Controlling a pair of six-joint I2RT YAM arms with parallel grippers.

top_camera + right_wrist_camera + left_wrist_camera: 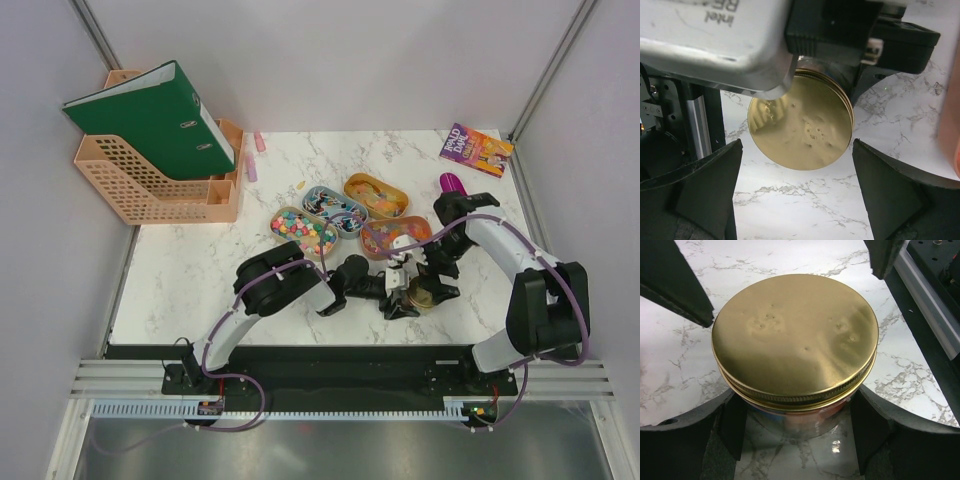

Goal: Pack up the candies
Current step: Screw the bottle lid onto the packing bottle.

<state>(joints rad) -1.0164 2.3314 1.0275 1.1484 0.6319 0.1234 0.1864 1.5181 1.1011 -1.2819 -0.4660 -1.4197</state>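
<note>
The candies (pixel 303 232) fill several oval tan trays mid-table: multicoloured bits, blue-wrapped pieces (pixel 334 208) and orange-red gummies (pixel 393 236). A glass jar (pixel 800 422) with a round gold lid (pixel 795 335) stands on the marble near the front, and blue and orange colour shows through its glass. My left gripper (pixel 797 435) grips the jar, with one finger on each side of it below the lid. My right gripper (pixel 797 200) hovers over the lid (pixel 800 122), wide open and holding nothing. In the top view both grippers meet at the jar (pixel 420 296).
A peach file rack (pixel 150 185) holding a green binder stands at the back left. A book (pixel 475 150) lies at the back right with a purple object (pixel 452 183) beside it. Pink items (pixel 252 160) lie next to the rack. The left wrist camera (pixel 715 35) hangs close above the lid.
</note>
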